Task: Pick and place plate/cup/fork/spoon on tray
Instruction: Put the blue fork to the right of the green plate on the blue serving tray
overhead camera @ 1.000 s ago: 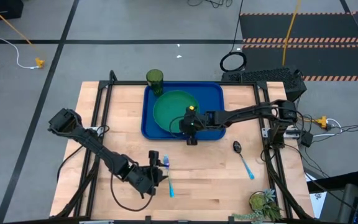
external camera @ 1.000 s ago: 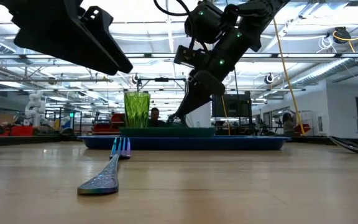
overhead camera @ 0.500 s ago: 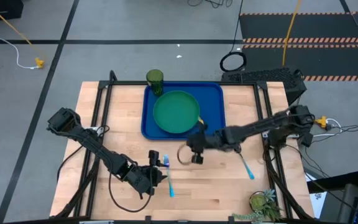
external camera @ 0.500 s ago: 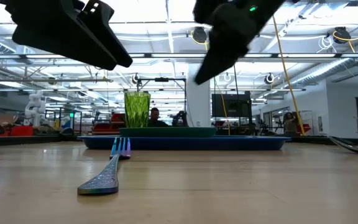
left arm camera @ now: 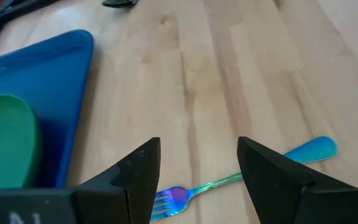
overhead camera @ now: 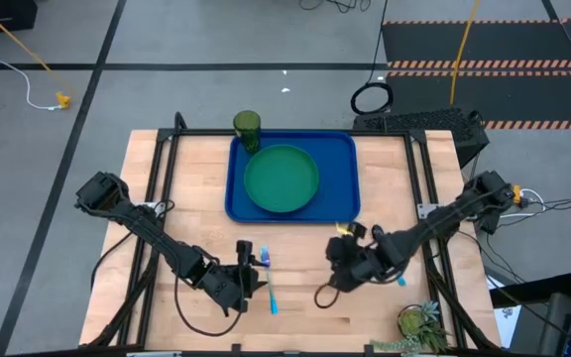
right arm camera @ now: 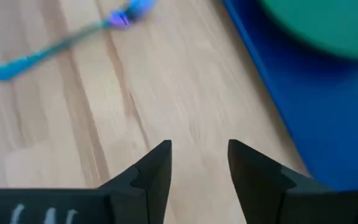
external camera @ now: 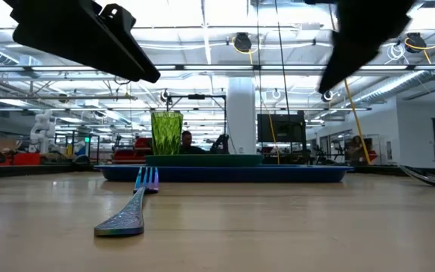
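The light wooden table (overhead camera: 305, 317) carries the blue tray (overhead camera: 342, 159) toward its far edge, the cup (overhead camera: 247, 125) in the tray's far left corner, the fork (overhead camera: 268, 278) near the front, and a potted plant (overhead camera: 419, 323) at the front right corner.

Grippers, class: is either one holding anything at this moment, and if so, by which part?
Nothing is held. The left gripper is open above the fork, not touching it. The right gripper is open over bare table, beside the tray.
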Action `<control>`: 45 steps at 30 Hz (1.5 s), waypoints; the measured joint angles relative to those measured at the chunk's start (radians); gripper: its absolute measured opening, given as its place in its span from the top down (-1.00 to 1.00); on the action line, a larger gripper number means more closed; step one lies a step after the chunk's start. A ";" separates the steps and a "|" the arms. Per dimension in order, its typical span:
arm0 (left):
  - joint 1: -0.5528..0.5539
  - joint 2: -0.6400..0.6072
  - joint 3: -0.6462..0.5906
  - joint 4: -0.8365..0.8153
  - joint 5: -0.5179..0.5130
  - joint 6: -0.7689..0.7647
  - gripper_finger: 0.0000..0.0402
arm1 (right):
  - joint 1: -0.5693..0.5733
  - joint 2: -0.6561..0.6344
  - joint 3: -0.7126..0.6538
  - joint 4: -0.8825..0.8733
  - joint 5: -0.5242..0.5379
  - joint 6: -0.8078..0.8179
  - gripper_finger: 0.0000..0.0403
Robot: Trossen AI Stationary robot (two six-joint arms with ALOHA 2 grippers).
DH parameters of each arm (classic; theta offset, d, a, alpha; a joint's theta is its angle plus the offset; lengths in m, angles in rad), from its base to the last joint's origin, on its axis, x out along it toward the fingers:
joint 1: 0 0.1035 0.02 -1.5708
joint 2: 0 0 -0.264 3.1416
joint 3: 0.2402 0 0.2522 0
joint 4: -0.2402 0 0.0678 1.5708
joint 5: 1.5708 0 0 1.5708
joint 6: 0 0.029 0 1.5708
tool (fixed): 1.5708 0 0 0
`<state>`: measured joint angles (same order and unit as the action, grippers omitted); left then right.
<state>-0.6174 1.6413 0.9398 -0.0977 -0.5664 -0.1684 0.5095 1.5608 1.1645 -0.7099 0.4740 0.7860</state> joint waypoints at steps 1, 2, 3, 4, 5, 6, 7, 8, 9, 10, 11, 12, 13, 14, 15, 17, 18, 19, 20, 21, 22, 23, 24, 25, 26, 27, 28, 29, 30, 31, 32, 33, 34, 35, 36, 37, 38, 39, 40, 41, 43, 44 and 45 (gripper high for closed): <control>0.000 0.000 0.000 0.002 0.010 -0.002 -0.08 | 0.014 0.000 0.000 -0.035 0.000 0.038 0.24; -0.001 0.000 0.000 0.003 0.022 -0.002 -0.08 | 0.026 0.000 0.000 -0.067 -0.001 0.074 0.24; -0.002 0.000 0.000 0.004 0.032 -0.002 -0.08 | 0.039 0.000 0.000 -0.097 -0.001 0.113 0.24; -0.003 0.000 0.000 0.007 0.042 -0.003 -0.08 | 0.050 0.000 0.000 -0.123 -0.002 0.149 0.24; -0.006 0.000 0.000 0.012 0.044 -0.003 -0.08 | 0.061 0.000 0.000 -0.142 -0.003 0.184 0.24; -0.008 0.000 0.000 0.020 0.046 -0.003 -0.08 | 0.072 0.000 0.000 -0.156 -0.004 0.213 0.24; -0.011 0.000 0.000 0.031 0.051 -0.003 -0.08 | 0.083 0.000 0.000 -0.165 -0.006 0.237 0.24; -0.015 0.000 0.000 0.041 0.051 -0.003 -0.08 | 0.094 0.000 0.000 -0.168 -0.005 0.257 0.24; -0.020 0.000 0.000 0.049 0.052 -0.002 -0.08 | 0.106 0.000 0.000 -0.170 -0.006 0.274 0.24; -0.026 0.000 0.000 0.059 0.052 0.002 -0.08 | 0.115 0.000 0.000 -0.170 -0.009 0.290 0.24; -0.033 0.001 0.000 0.069 0.053 0.005 -0.08 | 0.124 0.000 0.000 -0.170 -0.020 0.304 0.24; -0.038 0.005 0.000 0.078 0.056 0.013 -0.08 | 0.129 0.000 0.000 -0.170 -0.034 0.319 0.24; -0.042 0.010 0.000 0.086 0.068 0.025 -0.08 | 0.136 0.000 0.000 -0.170 -0.045 0.333 0.24; -0.048 0.018 0.000 0.092 0.080 0.039 -0.08 | 0.139 0.000 0.000 -0.168 -0.056 0.346 0.24; -0.054 0.026 0.000 0.095 0.096 0.052 -0.08 | 0.143 0.000 0.000 -0.163 -0.062 0.355 0.24; -0.059 0.048 0.000 0.127 0.129 0.072 -0.07 | 0.152 0.000 0.000 -0.139 -0.065 0.356 0.24; -0.060 0.060 0.000 0.142 0.141 0.083 -0.07 | 0.157 0.000 0.000 -0.121 -0.065 0.353 0.24; -0.062 0.071 0.000 0.152 0.149 0.092 -0.07 | 0.162 0.000 0.000 -0.103 -0.062 0.349 0.24; -0.065 0.081 0.000 0.164 0.154 0.100 -0.07 | 0.167 0.000 0.000 -0.084 -0.058 0.342 0.24; -0.065 0.091 0.000 0.175 0.157 0.109 -0.07 | 0.171 0.000 0.000 -0.065 -0.054 0.333 0.24; -0.066 0.097 0.000 0.180 0.157 0.118 -0.07 | 0.174 0.000 0.000 -0.049 -0.049 0.327 0.24; -0.067 0.100 0.000 0.179 0.157 0.126 -0.07 | 0.178 0.000 0.000 -0.034 -0.038 0.324 0.24; -0.068 0.101 0.000 0.179 0.158 0.134 -0.07 | 0.182 0.000 0.000 -0.019 -0.026 0.318 0.24; -0.068 0.101 0.000 0.179 0.157 0.140 -0.07 | 0.183 0.000 0.000 -0.007 -0.016 0.311 0.24; -0.068 0.100 0.000 0.181 0.158 0.145 -0.07 | 0.187 0.000 0.000 0.010 -0.005 0.299 0.24; -0.068 0.100 0.003 0.180 0.158 0.153 -0.07 | 0.187 0.000 0.000 0.022 0.001 0.288 0.24; -0.068 0.101 0.011 0.173 0.158 0.167 -0.07 | 0.187 0.000 0.000 0.034 0.002 0.275 0.24; -0.068 0.100 0.022 0.171 0.166 0.186 -0.07 | 0.187 0.000 0.000 0.048 0.002 0.263 0.24; -0.068 0.100 0.037 0.168 0.181 0.208 -0.07 | 0.187 0.000 0.000 0.061 0.002 0.248 0.24; -0.067 0.100 0.054 0.159 0.196 0.232 -0.07 | 0.187 0.000 0.000 0.070 0.002 0.234 0.24; -0.064 0.100 0.073 0.141 0.216 0.257 -0.07 | 0.187 0.000 0.000 0.076 0.004 0.222 0.24; -0.061 0.100 0.092 0.116 0.230 0.281 -0.05 | 0.187 0.000 0.000 0.078 0.013 0.213 0.24; -0.057 0.100 0.113 0.081 0.245 0.304 -0.03 | 0.187 0.000 0.000 0.079 0.022 0.208 0.24; -0.052 0.100 0.135 0.041 0.259 0.327 0.00 | 0.187 0.000 0.000 0.080 0.023 0.201 0.24; -0.045 0.100 0.157 0.003 0.267 0.347 0.04 | 0.187 0.000 0.000 0.081 0.022 0.197 0.24; -0.037 0.100 0.176 -0.034 0.280 0.367 0.08 | 0.187 0.000 0.000 0.080 0.021 0.193 0.24; -0.027 0.100 0.190 -0.067 0.294 0.383 0.13 | 0.187 0.000 0.000 0.080 0.015 0.187 0.24; -0.018 0.100 0.201 -0.095 0.313 0.397 0.18 | 0.187 0.000 0.000 0.079 0.004 0.179 0.24; -0.010 0.100 0.206 -0.115 0.331 0.410 0.22 | 0.187 0.000 0.000 0.079 -0.006 0.171 0.24; -0.001 0.100 0.208 -0.129 0.346 0.423 0.26 | 0.187 0.000 0.000 0.079 -0.014 0.166 0.24; 0.012 0.100 0.208 -0.157 0.370 0.455 0.33 | 0.187 0.000 0.000 0.078 -0.035 0.154 0.24; 0.016 0.100 0.208 -0.174 0.379 0.473 0.35 | 0.187 0.000 0.000 0.078 -0.039 0.146 0.24; 0.019 0.100 0.208 -0.191 0.384 0.490 0.37 | 0.187 0.000 0.000 0.078 -0.051 0.140 0.24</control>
<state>-0.5983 1.7416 1.1481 -0.2886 -0.1825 0.3220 0.6960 1.5612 1.1641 -0.6320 0.4229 0.9261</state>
